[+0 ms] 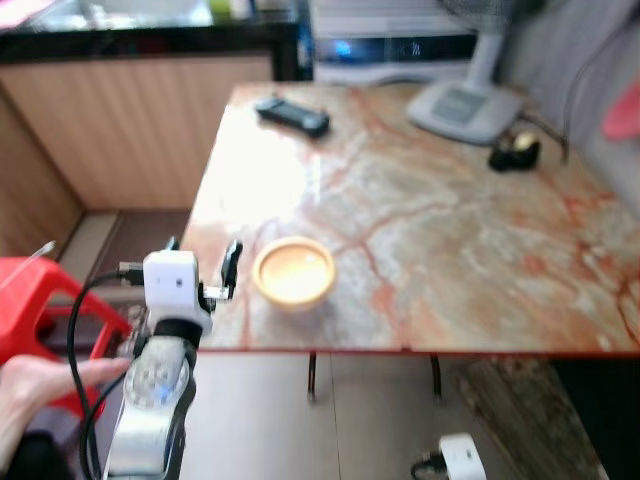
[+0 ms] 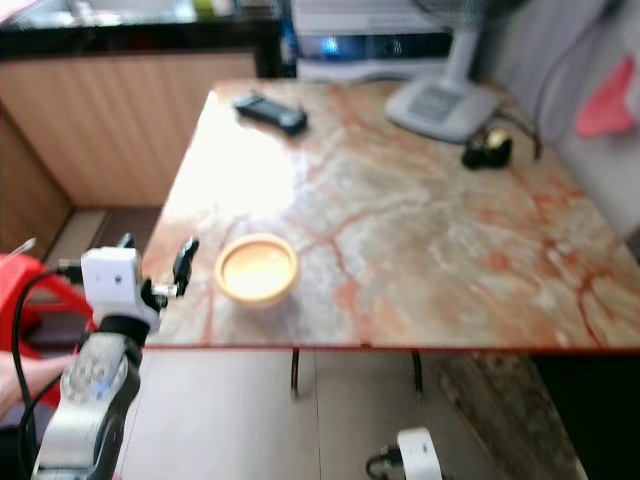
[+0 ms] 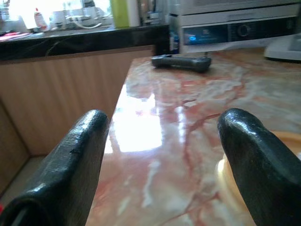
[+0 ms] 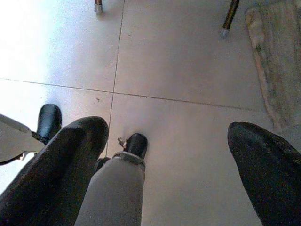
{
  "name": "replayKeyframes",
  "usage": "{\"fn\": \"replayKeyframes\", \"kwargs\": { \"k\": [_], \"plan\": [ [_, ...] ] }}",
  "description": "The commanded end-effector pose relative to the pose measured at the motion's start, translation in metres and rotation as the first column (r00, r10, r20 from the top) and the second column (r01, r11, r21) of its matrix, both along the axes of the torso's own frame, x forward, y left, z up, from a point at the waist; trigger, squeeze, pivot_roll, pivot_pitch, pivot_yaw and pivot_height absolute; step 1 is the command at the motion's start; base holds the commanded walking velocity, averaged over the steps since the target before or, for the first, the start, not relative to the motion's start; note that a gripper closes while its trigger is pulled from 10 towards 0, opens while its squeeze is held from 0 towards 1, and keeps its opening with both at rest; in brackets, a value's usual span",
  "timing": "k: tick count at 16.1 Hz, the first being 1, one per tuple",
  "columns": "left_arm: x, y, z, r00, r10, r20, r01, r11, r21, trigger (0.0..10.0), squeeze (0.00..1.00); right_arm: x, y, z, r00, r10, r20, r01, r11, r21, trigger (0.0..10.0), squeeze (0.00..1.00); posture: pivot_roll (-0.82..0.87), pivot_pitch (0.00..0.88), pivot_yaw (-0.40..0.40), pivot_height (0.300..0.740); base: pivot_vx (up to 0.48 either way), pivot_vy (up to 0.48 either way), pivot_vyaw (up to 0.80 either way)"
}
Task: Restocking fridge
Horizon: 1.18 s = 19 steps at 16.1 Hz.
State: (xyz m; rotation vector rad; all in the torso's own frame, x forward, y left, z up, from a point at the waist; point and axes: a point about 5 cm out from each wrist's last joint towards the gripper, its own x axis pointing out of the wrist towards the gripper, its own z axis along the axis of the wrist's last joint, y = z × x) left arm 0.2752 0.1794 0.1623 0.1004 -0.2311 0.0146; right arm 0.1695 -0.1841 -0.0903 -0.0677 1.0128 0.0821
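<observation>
A shallow yellow bowl [image 1: 293, 272] stands near the front left edge of the marble table [image 1: 450, 250]. My left gripper [image 1: 203, 258] is raised at that table corner, just left of the bowl, open with nothing between its fingers. In the left wrist view the left gripper [image 3: 164, 122] looks across the tabletop, and the bowl's rim [image 3: 225, 173] sits beside one black finger [image 3: 263, 165]. My right gripper [image 4: 169, 129] hangs open low at my side, pointing down at the tiled floor [image 4: 188, 70].
A black remote [image 1: 292, 115], a fan base [image 1: 465, 105] and a small black object [image 1: 515, 152] lie at the table's far side. A red stool [image 1: 40, 300] and a person's hand [image 1: 40, 385] are at my left. A wooden counter [image 1: 140, 120] stands behind.
</observation>
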Motion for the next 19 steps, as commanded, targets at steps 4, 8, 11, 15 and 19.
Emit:
{"fn": "replayKeyframes", "kwargs": {
  "k": [4, 8, 11, 15, 19],
  "plan": [
    [0.001, -0.002, -0.001, 1.0, -0.012, -0.015, 0.012, 1.0, 0.005, 10.0, 0.0, -0.003, -0.001, -0.001, 1.0, -0.004, -0.013, 0.004, 1.0, 0.002, 10.0, 0.0, 0.1, 0.089, -0.008, 0.74, 0.274, 0.0, 0.0],
    [0.001, -0.004, -0.001, 1.0, -0.02, -0.015, 0.02, 1.0, 0.002, 10.0, 0.0, -0.002, -0.001, -0.001, 1.0, 0.001, -0.011, -0.001, 1.0, 0.001, 10.0, 0.0, 0.1, 0.09, -0.011, 0.74, 0.27, 0.0, 0.0],
    [0.001, -0.004, 0.0, 1.0, -0.019, -0.015, 0.019, 1.0, 0.005, 10.0, 0.0, -0.001, -0.001, -0.001, 1.0, 0.002, -0.009, -0.002, 1.0, 0.001, 10.0, 0.0, 0.1, 0.091, -0.012, 0.74, 0.0, 0.0, 0.0],
    [-0.001, -0.002, 0.001, 1.0, -0.017, -0.013, 0.017, 0.999, -0.028, 10.0, 0.0, -0.001, -0.001, 0.0, 1.0, 0.0, -0.007, 0.0, 1.0, 0.002, 10.0, 0.0, 0.11, 0.093, -0.013, 0.74, 0.0, 0.0, 0.0],
    [-0.001, 0.006, -0.008, 0.995, -0.029, -0.099, 0.002, 0.966, -0.259, 10.0, 0.0, -0.001, -0.002, 0.0, 1.0, 0.002, -0.008, -0.002, 1.0, -0.002, 10.0, 0.0, 0.11, 0.098, -0.018, 0.74, 0.0, 0.0, 0.0]
  ]
}}
